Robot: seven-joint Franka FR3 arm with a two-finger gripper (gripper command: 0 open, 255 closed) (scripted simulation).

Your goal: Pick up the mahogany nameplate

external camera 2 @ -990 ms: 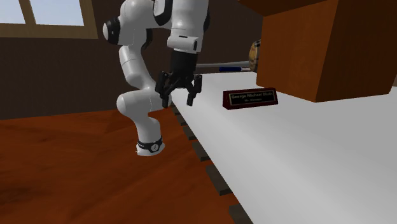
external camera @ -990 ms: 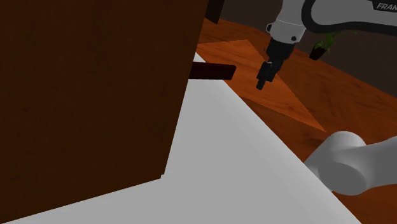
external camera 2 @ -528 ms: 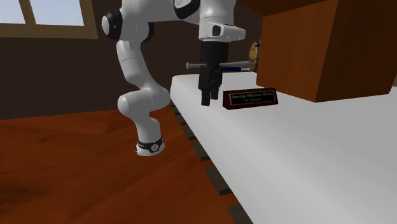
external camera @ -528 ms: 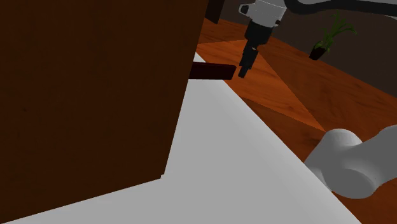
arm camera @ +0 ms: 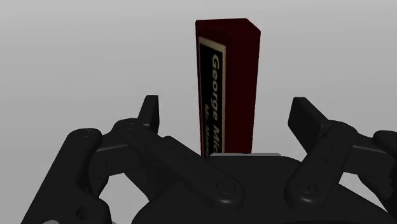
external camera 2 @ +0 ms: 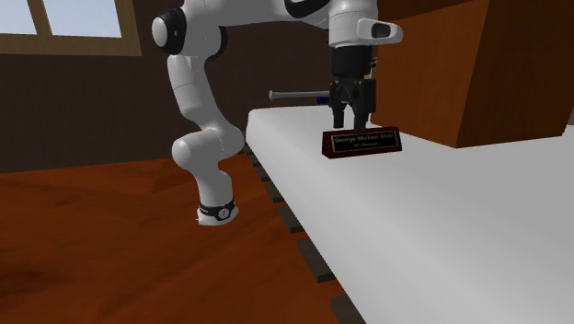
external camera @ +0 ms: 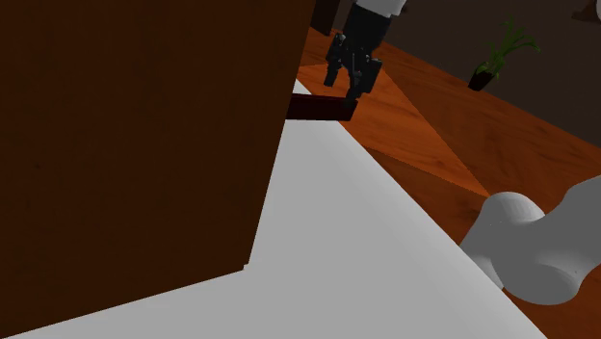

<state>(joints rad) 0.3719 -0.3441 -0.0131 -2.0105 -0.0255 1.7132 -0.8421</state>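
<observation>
The nameplate [external camera 2: 361, 142] is a dark red-brown block with a black face and gold lettering. It stands on the white table [external camera 2: 441, 221] close to the brown cabinet. In the shoulder view its end [external camera: 324, 108] sticks out from behind the cabinet. My black gripper [external camera 2: 352, 116] hangs just above the nameplate's middle, pointing down, open. In the wrist view the nameplate [arm camera: 236, 70] lies between the spread fingertips [arm camera: 150, 113], and neither finger touches it. In the shoulder view the gripper [external camera: 349, 75] sits right above the plate's end.
A tall brown wooden cabinet [external camera: 135, 125] stands on the table right behind the nameplate. A long tool with a blue handle [external camera 2: 299, 96] lies at the table's far end. The table's edge [external camera 2: 276, 184] drops to a wooden floor. A potted plant [external camera: 496, 53] stands far off.
The gripper has moved from beside the table's edge in over the table, and now hangs directly above the nameplate. Its hand has turned on the way. The nameplate has not moved.
</observation>
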